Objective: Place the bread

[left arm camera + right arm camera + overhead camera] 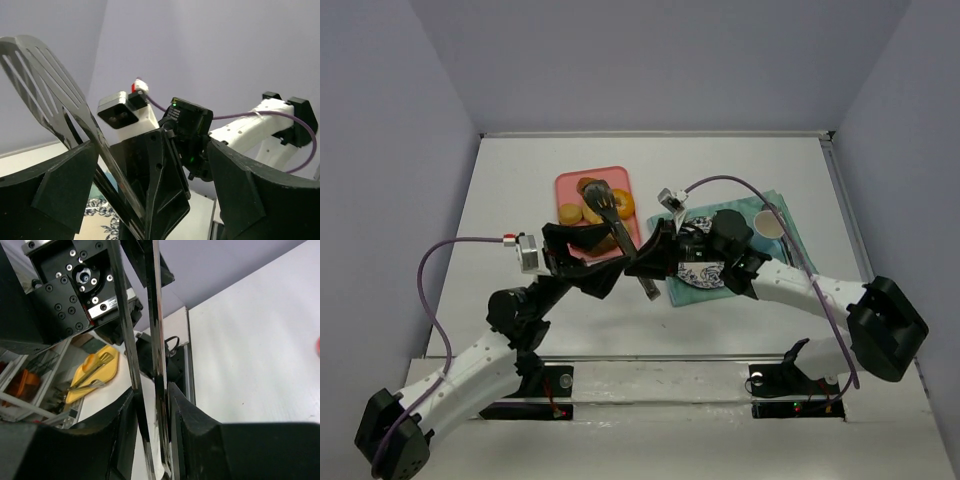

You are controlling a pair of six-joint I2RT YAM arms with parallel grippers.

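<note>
- Lower of the two: right gripper (pixel 152 405), fingers (pixel 125 440) pinched almost closed on the two thin metal arms of the tongs (pixel 159 330); firm hold.
- Task item, the bread (pixel 570 213): probably the small round bun on the pink tray (pixel 563 182), beyond both grippers and to their left. Untouched. Hard to tell from the similar bun just beside it.
- Slotted tong head hanging over that tray, beside the orange donut (pixel 624 205); not on the bread as far as visible.
- Near the tray's front edge: left gripper (pixel 150 145), spread fully wide, tong handle slanting past one finger, nothing clamped. Nose to nose with the right gripper.
- Under the right arm: patterned plate (pixel 705 275) on a teal cloth (pixel 785 205). Small cup (pixel 770 225) farther out, on the right gripper's right.
- Progress: early. Looks like a tong hand-off, right side now gripping. Bun not yet grabbed, lifted or set down.
- Left to do: close tongs on the bun, carry it, set it down. Plate as the likely target, but only a guess.
- Writing: none readable. No brand or label visible; floral print on plate only.
</note>
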